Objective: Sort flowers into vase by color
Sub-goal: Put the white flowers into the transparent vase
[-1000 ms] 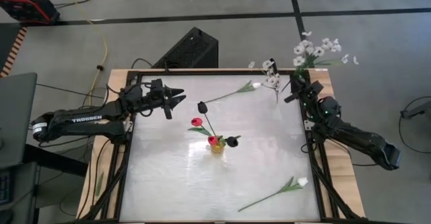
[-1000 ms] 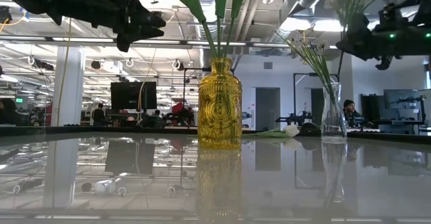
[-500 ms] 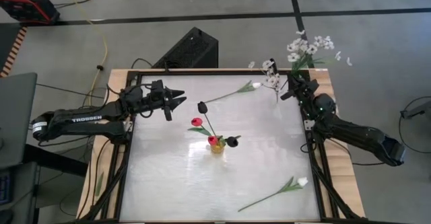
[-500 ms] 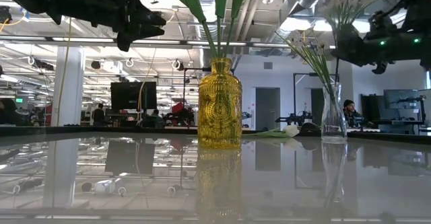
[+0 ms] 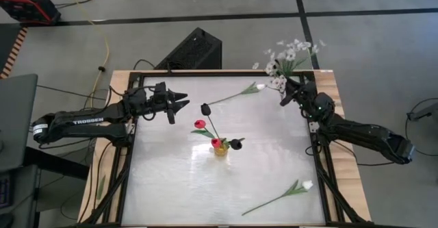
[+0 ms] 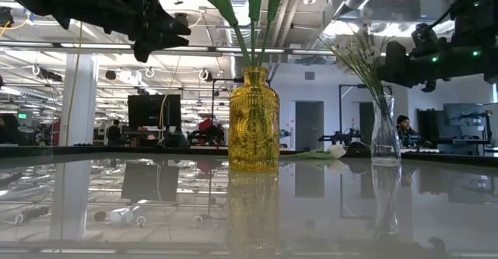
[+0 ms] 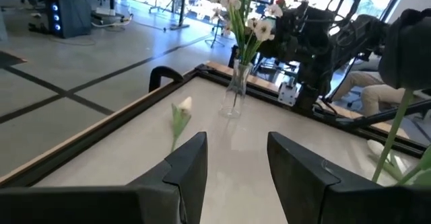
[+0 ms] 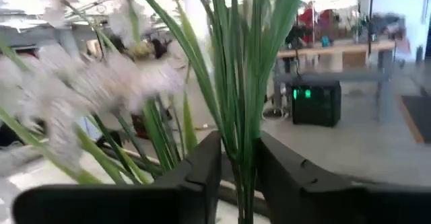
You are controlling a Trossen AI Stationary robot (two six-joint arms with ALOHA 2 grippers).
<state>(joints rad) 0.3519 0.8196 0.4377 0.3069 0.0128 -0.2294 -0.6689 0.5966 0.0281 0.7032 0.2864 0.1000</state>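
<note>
My right gripper (image 5: 294, 87) is at the far right of the table, opening around a spray of tiny white blossoms (image 5: 291, 51), close beside a clear glass vase (image 6: 385, 131) that holds another white spray (image 5: 276, 81). A yellow vase (image 5: 220, 148) in the middle holds red and dark tulips. One white tulip (image 5: 250, 89) lies at the far side, another (image 5: 295, 186) lies near the front right. My left gripper (image 5: 179, 103) hovers open and empty over the far left. My right gripper is letting go of the spray's bundle of green stems (image 8: 241, 158) between its two fingers (image 8: 203, 165). The fingers lie across the stems. The spray is lifted clear of the table, and its blossoms (image 5: 291, 51) stand out past the gripper toward the far edge.
The table has a raised black frame (image 5: 318, 153) on wooden borders. A black box (image 5: 195, 48) stands on the floor behind the far edge. The glossy table top between the yellow vase and the front edge is bare apart from the near white tulip.
My right gripper has carried the white spray toward the table's left, closer to the clear vase. The spray's blossoms have swung left with it and now lie over the far edge above that vase.
</note>
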